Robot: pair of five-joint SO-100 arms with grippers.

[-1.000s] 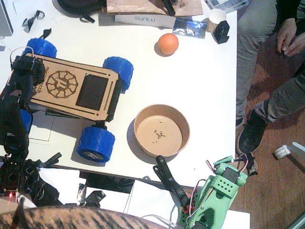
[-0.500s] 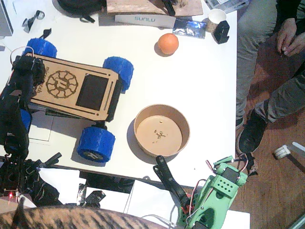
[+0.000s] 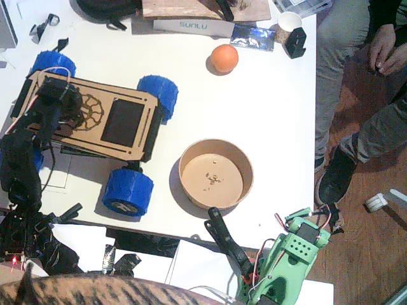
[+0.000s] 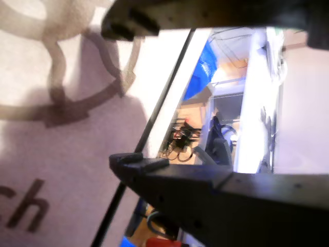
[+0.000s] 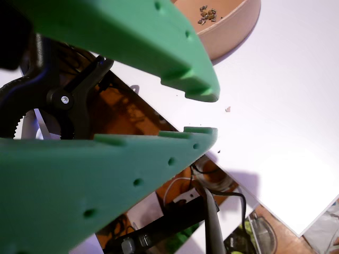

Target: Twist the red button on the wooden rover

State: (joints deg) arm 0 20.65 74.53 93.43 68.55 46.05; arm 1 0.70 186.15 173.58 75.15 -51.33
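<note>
Black left claw (image 3: pixel 56 95) over wooden rover (image 3: pixel 121 124), jaws apart

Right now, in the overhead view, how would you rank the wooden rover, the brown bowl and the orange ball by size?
1. wooden rover, clearly largest
2. brown bowl, middle
3. orange ball, smallest

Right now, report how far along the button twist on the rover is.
Done: the black left gripper is over the wooden rover, by the gear emblem.
In hand: nothing; its fingers are apart.
Left: find and twist the red button, not visible here. The green right gripper is idle.
</note>
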